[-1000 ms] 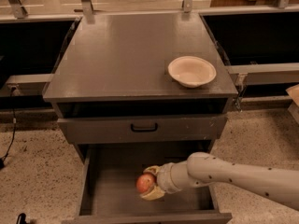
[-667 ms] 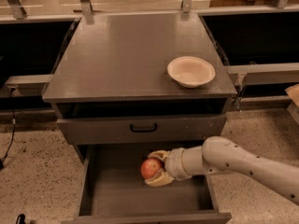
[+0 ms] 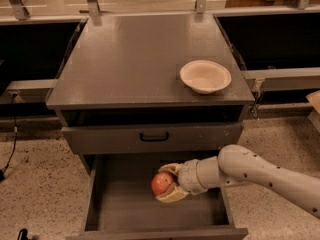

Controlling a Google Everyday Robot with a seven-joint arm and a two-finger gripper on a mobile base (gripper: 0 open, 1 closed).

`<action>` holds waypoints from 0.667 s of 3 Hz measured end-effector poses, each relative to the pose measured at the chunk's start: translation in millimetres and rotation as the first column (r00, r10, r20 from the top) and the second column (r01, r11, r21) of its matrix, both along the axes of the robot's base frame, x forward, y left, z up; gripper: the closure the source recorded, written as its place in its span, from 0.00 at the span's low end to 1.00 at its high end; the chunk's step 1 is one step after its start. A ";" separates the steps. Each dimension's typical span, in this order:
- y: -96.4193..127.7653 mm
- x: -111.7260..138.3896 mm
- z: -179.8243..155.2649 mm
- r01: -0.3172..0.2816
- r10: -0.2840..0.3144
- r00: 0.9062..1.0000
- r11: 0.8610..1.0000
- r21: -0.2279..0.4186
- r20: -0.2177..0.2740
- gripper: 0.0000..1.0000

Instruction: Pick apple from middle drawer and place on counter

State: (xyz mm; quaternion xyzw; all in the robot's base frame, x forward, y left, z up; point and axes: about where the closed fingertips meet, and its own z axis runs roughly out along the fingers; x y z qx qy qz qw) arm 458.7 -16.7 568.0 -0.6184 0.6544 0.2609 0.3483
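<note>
The apple (image 3: 160, 183), red-orange with paler patches, is held in my gripper (image 3: 167, 183) above the floor of the open middle drawer (image 3: 115, 206). The gripper's cream fingers (image 3: 171, 196) are shut on the apple from above and below. My white arm (image 3: 260, 176) reaches in from the right. The dark-grey counter (image 3: 130, 59) is the cabinet top, well above and behind the gripper.
A cream-white bowl (image 3: 205, 76) sits on the counter at the right, near its front edge. A shallower drawer with a black loop handle (image 3: 154, 137) sticks out slightly above the open drawer. Metal rail posts (image 3: 91, 1) stand behind the counter. Speckled floor lies on both sides.
The gripper has lifted the apple up off the drawer floor and moved it slightly toward the drawer's back, the arm rising with it.
</note>
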 end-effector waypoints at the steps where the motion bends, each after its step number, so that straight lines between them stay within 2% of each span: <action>1: 23.1 -7.3 5.7 -0.087 0.087 0.996 0.996 0.003 -0.026 1.00; 2: 81.2 -38.6 49.6 -0.267 0.266 0.964 0.963 -0.028 -0.026 1.00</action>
